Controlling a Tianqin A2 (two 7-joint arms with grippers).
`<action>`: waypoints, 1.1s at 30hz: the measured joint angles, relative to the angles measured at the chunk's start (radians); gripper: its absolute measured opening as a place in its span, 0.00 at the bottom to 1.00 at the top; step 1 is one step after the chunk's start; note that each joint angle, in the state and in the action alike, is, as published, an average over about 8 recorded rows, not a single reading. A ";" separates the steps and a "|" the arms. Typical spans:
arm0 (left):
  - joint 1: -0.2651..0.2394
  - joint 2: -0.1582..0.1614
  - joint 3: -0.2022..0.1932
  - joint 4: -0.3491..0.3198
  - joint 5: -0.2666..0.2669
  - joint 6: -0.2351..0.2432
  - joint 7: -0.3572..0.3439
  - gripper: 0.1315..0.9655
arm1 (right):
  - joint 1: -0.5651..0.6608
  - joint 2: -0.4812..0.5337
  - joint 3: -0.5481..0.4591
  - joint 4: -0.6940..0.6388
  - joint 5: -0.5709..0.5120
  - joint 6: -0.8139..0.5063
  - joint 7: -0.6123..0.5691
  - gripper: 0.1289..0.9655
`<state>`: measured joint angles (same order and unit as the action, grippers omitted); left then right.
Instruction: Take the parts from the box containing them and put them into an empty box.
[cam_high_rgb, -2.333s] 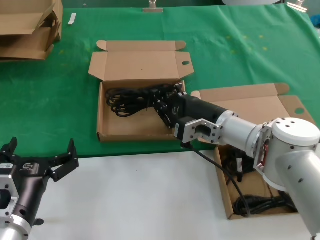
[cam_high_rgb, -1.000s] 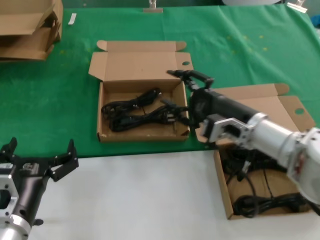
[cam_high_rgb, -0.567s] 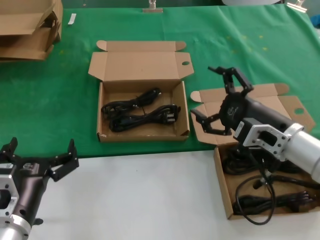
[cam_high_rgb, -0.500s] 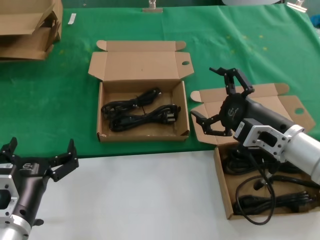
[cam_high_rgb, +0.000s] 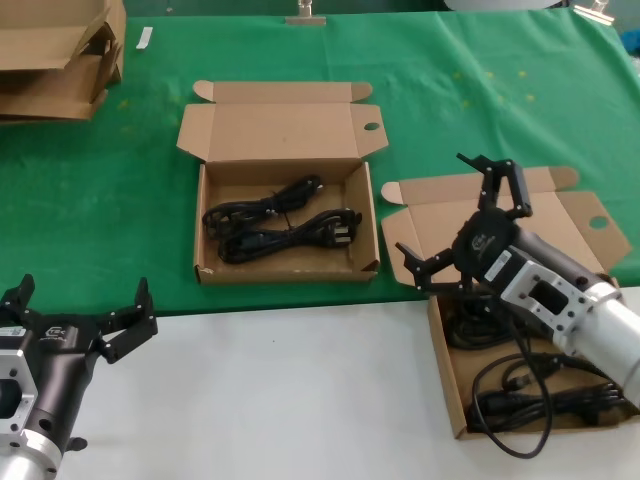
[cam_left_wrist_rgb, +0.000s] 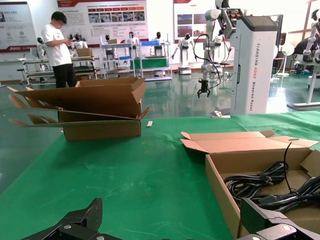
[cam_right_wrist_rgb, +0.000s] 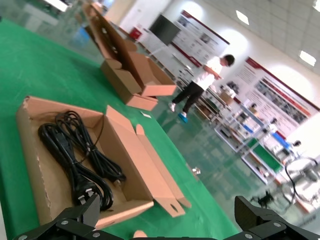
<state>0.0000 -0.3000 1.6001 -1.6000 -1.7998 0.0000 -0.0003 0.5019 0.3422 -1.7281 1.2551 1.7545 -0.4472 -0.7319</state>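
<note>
The squarish box (cam_high_rgb: 280, 271) at the middle holds two black cord bundles (cam_high_rgb: 280, 222). The wide box (cam_high_rgb: 447, 385) at the right holds more black cords (cam_high_rgb: 520, 405), partly hidden under my right arm. My right gripper (cam_high_rgb: 462, 225) is open and empty, hovering over that box's far end and its lid (cam_high_rgb: 560, 205). My left gripper (cam_high_rgb: 78, 300) is open and empty at the front left, over the white surface. The right wrist view shows the squarish box (cam_right_wrist_rgb: 35, 165) with its cords (cam_right_wrist_rgb: 75, 150) beyond the open right gripper (cam_right_wrist_rgb: 170, 225). The left wrist view shows the same box (cam_left_wrist_rgb: 220, 180) and cords (cam_left_wrist_rgb: 265, 182) past the left gripper (cam_left_wrist_rgb: 172, 225).
A pile of open cardboard boxes (cam_high_rgb: 60, 60) lies at the far left corner of the green mat (cam_high_rgb: 120, 200); it also shows in the left wrist view (cam_left_wrist_rgb: 100, 110) and the right wrist view (cam_right_wrist_rgb: 125, 70). A white table surface (cam_high_rgb: 260, 400) runs along the front.
My right gripper let go of a cord bundle in the squarish box, then swung back to the right, open, over the wide box. The left arm has not moved.
</note>
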 joint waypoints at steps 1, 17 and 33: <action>0.000 0.000 0.000 0.000 0.000 0.000 0.000 1.00 | -0.009 -0.001 0.002 0.006 0.001 0.008 0.012 0.93; 0.000 0.000 0.000 0.000 0.000 0.000 0.000 1.00 | -0.143 -0.012 0.037 0.099 0.013 0.128 0.209 1.00; 0.000 0.000 0.000 0.000 0.000 0.000 0.001 1.00 | -0.278 -0.023 0.071 0.191 0.025 0.248 0.405 1.00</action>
<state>0.0000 -0.3000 1.6000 -1.6000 -1.7998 0.0000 0.0003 0.2240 0.3189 -1.6572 1.4461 1.7797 -0.1996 -0.3268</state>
